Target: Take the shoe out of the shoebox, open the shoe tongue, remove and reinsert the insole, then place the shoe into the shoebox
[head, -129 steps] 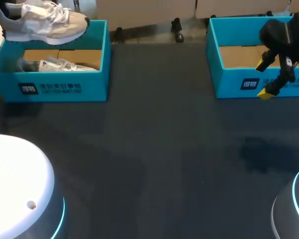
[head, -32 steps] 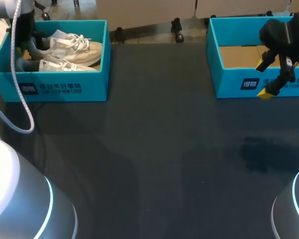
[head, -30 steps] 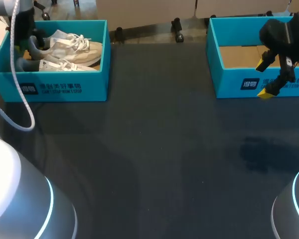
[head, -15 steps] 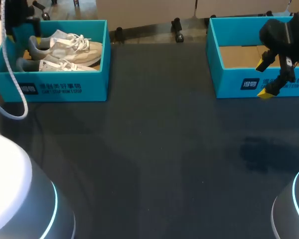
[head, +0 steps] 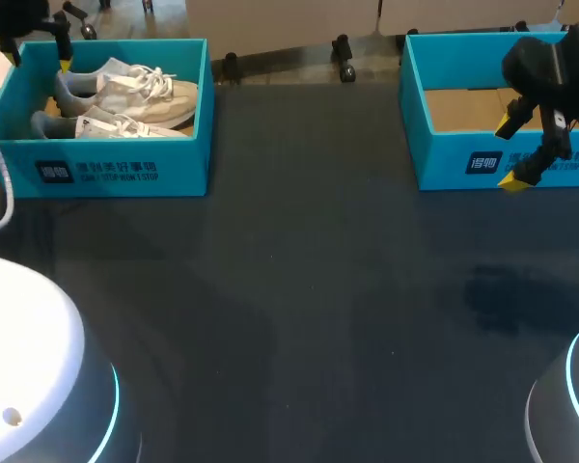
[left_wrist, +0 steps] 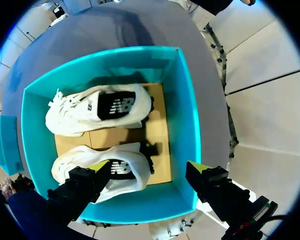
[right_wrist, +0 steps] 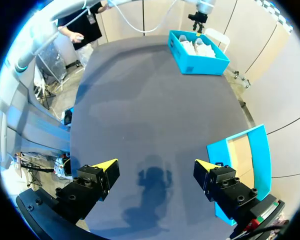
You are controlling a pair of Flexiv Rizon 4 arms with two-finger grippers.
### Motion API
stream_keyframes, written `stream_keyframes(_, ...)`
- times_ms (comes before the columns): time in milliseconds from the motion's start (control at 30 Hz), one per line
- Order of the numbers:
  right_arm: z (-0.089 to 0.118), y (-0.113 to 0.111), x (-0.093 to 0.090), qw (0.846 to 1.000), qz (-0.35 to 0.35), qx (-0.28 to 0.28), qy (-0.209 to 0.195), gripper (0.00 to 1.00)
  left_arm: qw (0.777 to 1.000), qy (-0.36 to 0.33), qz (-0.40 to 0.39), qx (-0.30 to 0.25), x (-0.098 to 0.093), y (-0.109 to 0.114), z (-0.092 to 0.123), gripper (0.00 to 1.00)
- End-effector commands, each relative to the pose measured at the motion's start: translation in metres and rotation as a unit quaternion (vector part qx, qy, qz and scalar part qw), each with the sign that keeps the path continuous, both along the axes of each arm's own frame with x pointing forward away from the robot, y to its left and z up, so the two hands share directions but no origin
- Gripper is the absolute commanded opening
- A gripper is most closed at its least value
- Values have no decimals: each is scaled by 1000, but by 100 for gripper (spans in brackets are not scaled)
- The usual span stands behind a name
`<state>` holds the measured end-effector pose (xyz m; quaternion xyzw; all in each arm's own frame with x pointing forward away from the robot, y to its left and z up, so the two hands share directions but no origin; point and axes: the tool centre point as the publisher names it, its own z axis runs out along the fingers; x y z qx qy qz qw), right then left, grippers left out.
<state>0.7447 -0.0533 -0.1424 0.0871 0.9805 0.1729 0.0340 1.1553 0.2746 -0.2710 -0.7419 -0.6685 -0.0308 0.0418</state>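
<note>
Two white lace-up shoes lie side by side in the teal shoebox point(head: 116, 169) at the table's far left: one shoe point(head: 125, 85) at the back, the other shoe point(head: 101, 123) in front. My left gripper point(head: 39, 48) hangs open and empty above the box's far left corner. In the left wrist view it point(left_wrist: 149, 167) looks straight down into the box point(left_wrist: 187, 115); one shoe point(left_wrist: 97, 107) lies ahead of the fingers, the other shoe point(left_wrist: 115, 175) partly under one finger. My right gripper point(head: 511, 151) is open and empty at the second box's front wall.
A second teal shoebox point(head: 473, 159) with a bare cardboard floor stands at the far right; the right wrist view shows it point(right_wrist: 240, 160) beside my open right gripper point(right_wrist: 155, 165). Dark tabletop point(head: 309, 309) stretches between the boxes.
My left gripper has risen out of the left shoebox, away from the shoes' heels, and spread its fingers wider; both shoes stay in the box. The right arm has not moved.
</note>
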Motion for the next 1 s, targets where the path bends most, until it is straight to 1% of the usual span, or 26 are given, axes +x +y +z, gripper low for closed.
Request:
stream_keyframes(33, 0, 1, 1, 1000, 0, -1, 1, 100, 1000, -24, -3, 1, -18, 0, 1, 100)
stream_keyframes(433, 0, 1, 1, 1000, 0, -1, 1, 100, 1000, -24, -3, 1, -18, 0, 1, 100)
stream_keyframes(567, 0, 1, 1, 1000, 0, -1, 1, 100, 1000, -19, 0, 12, -30, -7, 0, 100)
stream_keyframes(633, 0, 1, 1, 1000, 0, -1, 1, 100, 1000, -3, 1, 17, -35, -7, 0, 100)
stream_keyframes(700, 0, 1, 1, 1000, 0, -1, 1, 100, 1000, -5, 3, 17, -40, -7, 0, 100)
stream_keyframes(767, 0, 1, 1, 1000, 0, -1, 1, 100, 1000, -3, -1, 15, -45, -5, 1, 100)
stream_keyframes(1000, 0, 1, 1, 1000, 0, -1, 1, 100, 1000, 3, -2, 16, -54, 9, -7, 100)
